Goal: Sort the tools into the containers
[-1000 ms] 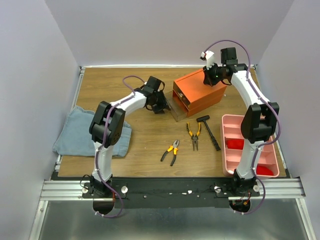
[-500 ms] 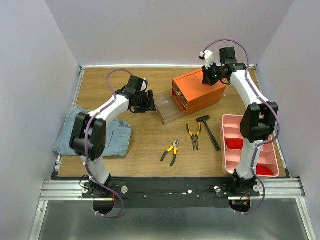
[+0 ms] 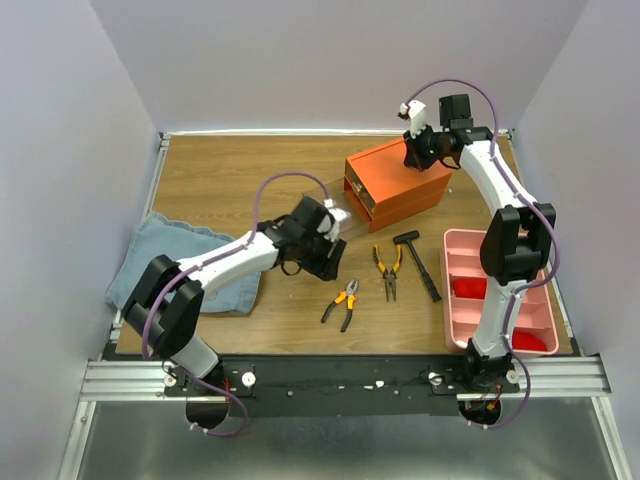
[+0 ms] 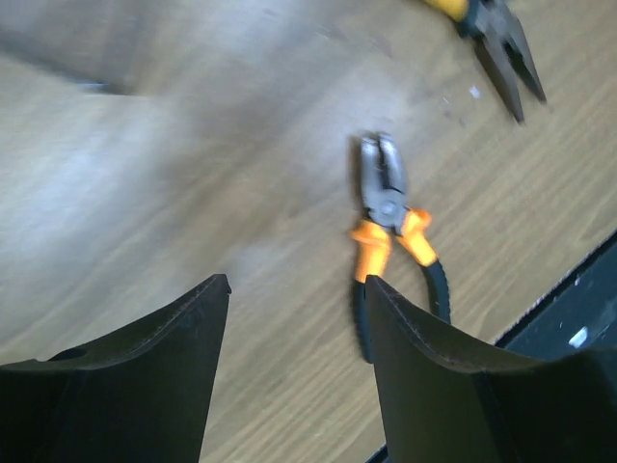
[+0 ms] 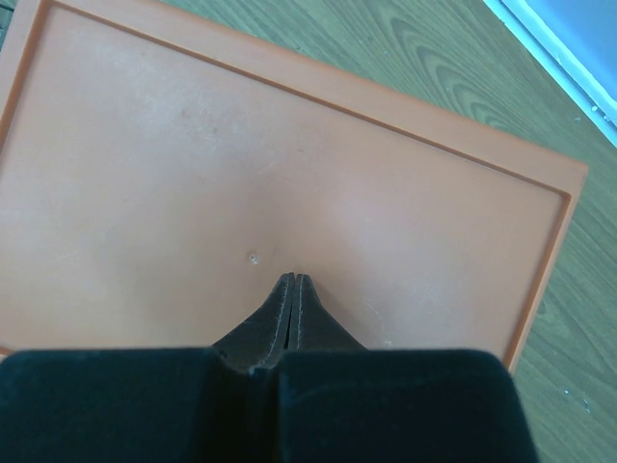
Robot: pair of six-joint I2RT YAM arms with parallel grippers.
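My left gripper (image 3: 326,264) hangs open and empty over the wood, just up-left of orange-and-black-handled pliers (image 3: 342,303). In the left wrist view those pliers (image 4: 393,228) lie beyond my right fingertip, and my gripper (image 4: 297,289) has nothing in it. A second pair of pliers (image 3: 388,270) and a black hammer (image 3: 418,262) lie to the right. The orange cabinet (image 3: 395,180) has a clear drawer (image 3: 340,214) pulled out, mostly hidden behind my left arm. My right gripper (image 3: 420,152) is shut, its tips (image 5: 292,280) on the cabinet's top (image 5: 174,174).
A pink divided tray (image 3: 460,245) holding red things stands at the right, near the front edge. A blue cloth (image 3: 165,265) lies at the left under my left arm. The tip of the second pliers (image 4: 506,43) shows at the top of the left wrist view.
My left gripper pulled the clear drawer out of the cabinet, let go, and swung toward the front over the pliers. The right arm has stayed on the cabinet's top.
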